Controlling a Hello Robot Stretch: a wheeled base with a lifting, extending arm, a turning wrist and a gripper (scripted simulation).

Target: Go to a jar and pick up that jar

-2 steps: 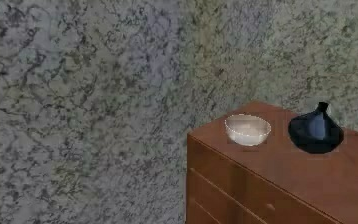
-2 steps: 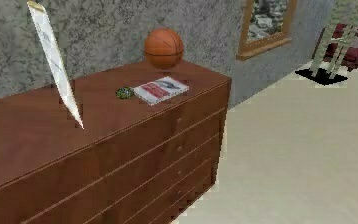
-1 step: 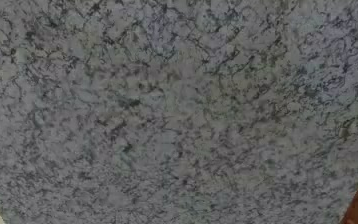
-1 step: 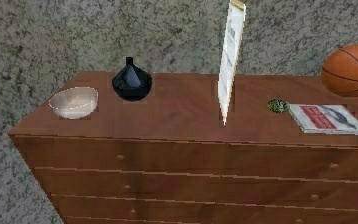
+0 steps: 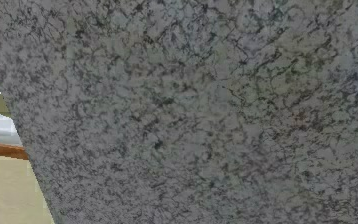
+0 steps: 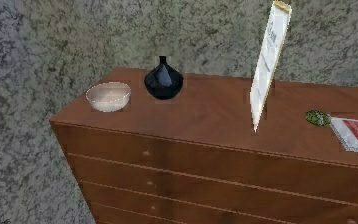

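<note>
a dark jar-like vessel (image 6: 163, 79) with a round belly and narrow neck stands on the surface of a wooden dresser (image 6: 207, 115), toward its back left, just beside a pale bowl (image 6: 108, 96). a tall pale card (image 6: 268, 62) stands upright to their right. the hand's state cannot be told.

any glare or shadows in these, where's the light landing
Arm side view: dresser top evenly lit, pale bowl brightly lit, no strong glare on the dark vessel. Forward view: speckled grey surface flat-lit, no glare.
</note>
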